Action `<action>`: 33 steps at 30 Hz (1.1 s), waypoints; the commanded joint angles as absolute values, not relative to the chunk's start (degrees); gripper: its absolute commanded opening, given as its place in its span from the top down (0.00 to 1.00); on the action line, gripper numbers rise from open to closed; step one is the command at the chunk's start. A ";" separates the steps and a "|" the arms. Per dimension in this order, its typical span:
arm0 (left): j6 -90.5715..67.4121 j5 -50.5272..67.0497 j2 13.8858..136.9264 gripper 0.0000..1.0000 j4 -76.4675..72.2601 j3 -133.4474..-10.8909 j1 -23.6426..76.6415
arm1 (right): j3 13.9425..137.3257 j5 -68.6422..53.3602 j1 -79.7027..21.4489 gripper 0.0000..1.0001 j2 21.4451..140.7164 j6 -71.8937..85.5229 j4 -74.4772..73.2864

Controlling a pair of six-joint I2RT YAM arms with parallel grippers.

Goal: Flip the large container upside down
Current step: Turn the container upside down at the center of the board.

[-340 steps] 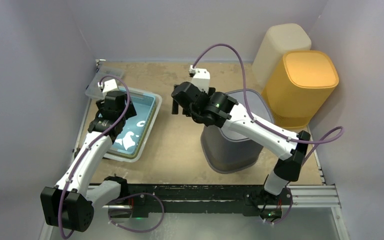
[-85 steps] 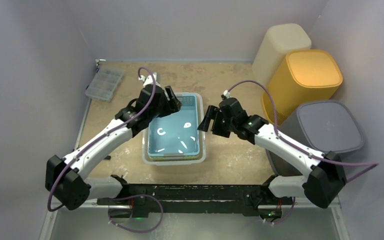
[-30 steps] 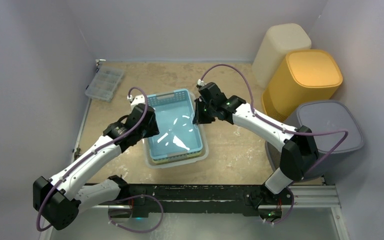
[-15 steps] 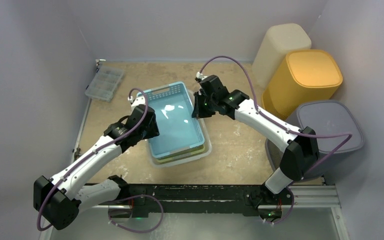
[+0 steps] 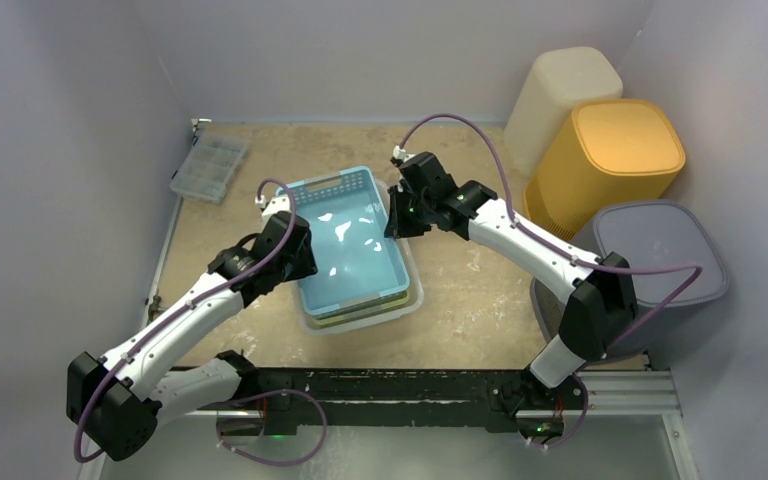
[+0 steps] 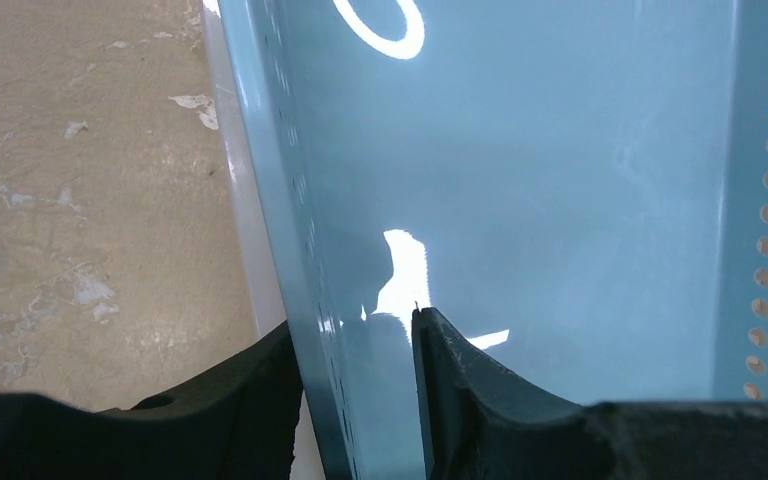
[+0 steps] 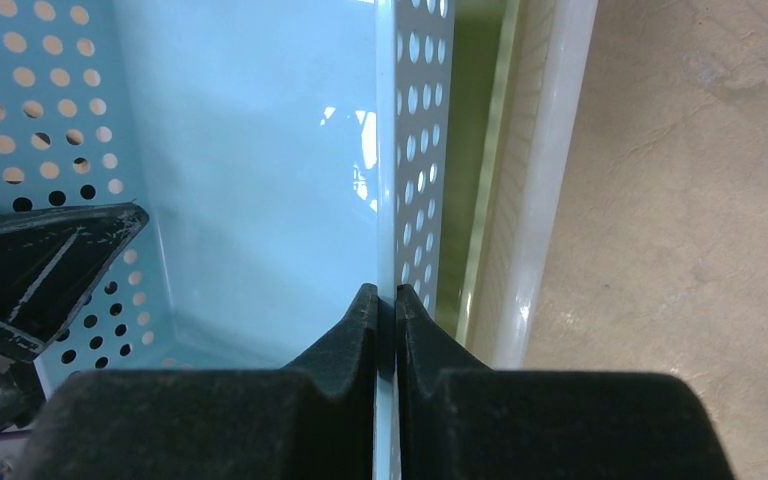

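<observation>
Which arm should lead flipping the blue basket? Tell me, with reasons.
Right, probably. The right gripper is clamped tight on the basket at its perforated wall, near the lifted far end; the left gripper straddles the opposite wall nearer the middle. Both should turn together.

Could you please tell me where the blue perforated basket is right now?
In the top view the blue basket sits mid-table, one side wall between the still-open left fingers, the other pinched by the right fingers, above a green tray and clear tray.
</observation>
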State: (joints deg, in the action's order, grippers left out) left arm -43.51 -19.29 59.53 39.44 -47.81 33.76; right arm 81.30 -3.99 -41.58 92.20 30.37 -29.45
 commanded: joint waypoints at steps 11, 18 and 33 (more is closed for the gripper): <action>-43.77 -19.67 58.61 0.78 39.54 -51.41 33.64 | 83.55 -2.52 -41.48 0.92 91.94 31.37 -29.00; -43.92 -19.86 57.85 1.00 39.73 -51.46 33.63 | 83.76 -2.90 -41.49 0.84 91.48 32.53 -28.36; -49.58 -15.48 58.17 1.00 35.48 -50.02 27.32 | 77.23 -0.40 -41.53 0.17 76.39 40.42 -24.39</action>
State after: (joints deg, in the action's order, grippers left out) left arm -47.42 -19.59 58.81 40.01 -49.17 32.23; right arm 79.31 -2.42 -41.56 83.94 36.75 -27.53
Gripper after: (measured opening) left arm 0.041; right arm 0.752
